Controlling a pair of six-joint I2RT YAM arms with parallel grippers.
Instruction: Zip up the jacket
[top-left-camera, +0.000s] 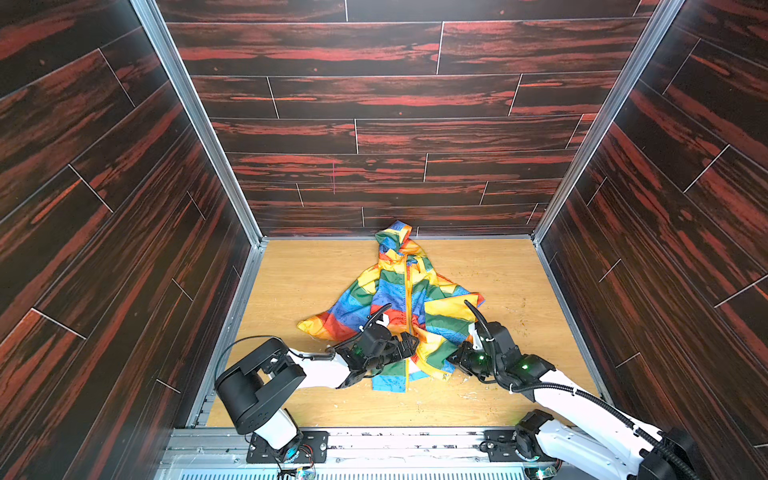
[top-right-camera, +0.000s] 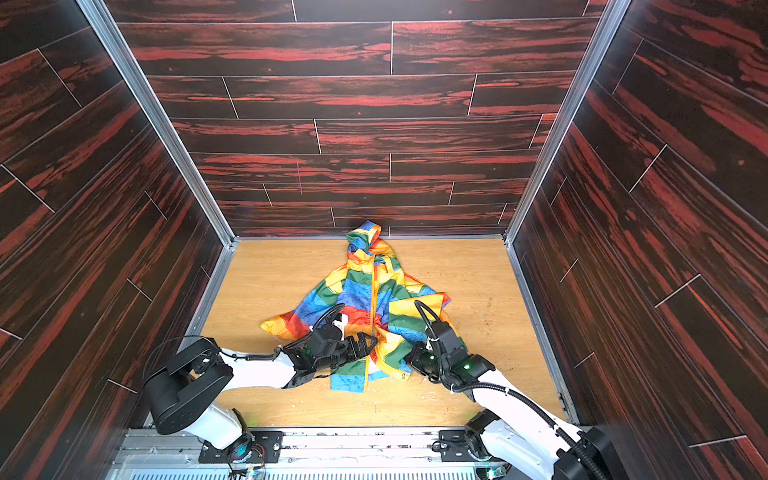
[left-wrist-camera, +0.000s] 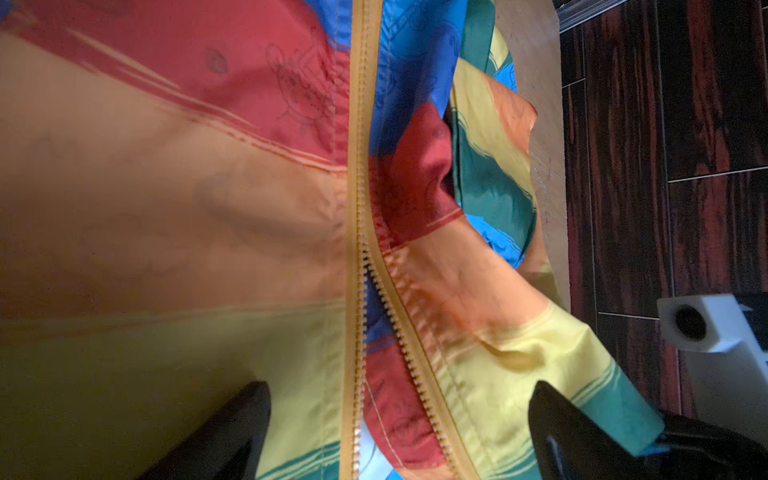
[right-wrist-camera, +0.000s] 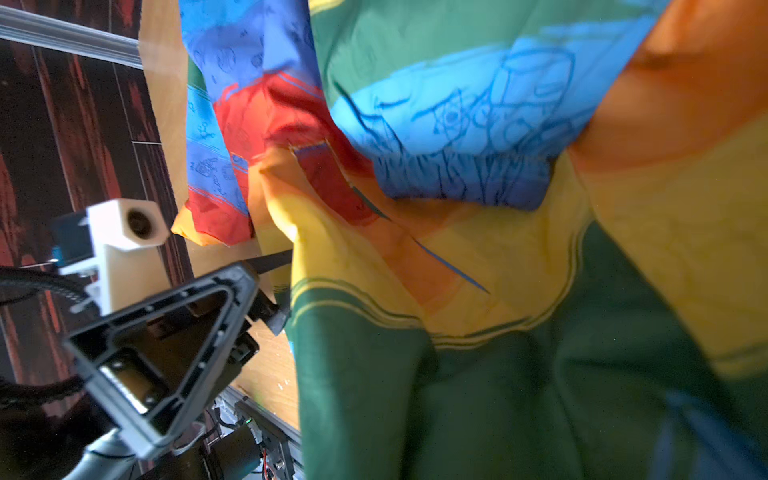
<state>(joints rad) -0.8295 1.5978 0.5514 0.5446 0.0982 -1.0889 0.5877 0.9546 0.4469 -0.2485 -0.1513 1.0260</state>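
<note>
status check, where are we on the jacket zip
Left gripper open over zipper. Right gripper shut on jacket hem. Zipper teeth parted near hem, joined farther up. Nothing across zipper.

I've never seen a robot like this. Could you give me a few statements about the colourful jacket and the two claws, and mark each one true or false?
1. The jacket lies on the wooden table with its hood toward the back wall. True.
2. Its yellow zipper is closed all the way. False: in the left wrist view the two rows of teeth stand apart near the gripper and only join farther along.
3. The left gripper is open. True.
4. The right gripper hangs clear of the jacket. False: it is shut on the jacket's edge.
</note>
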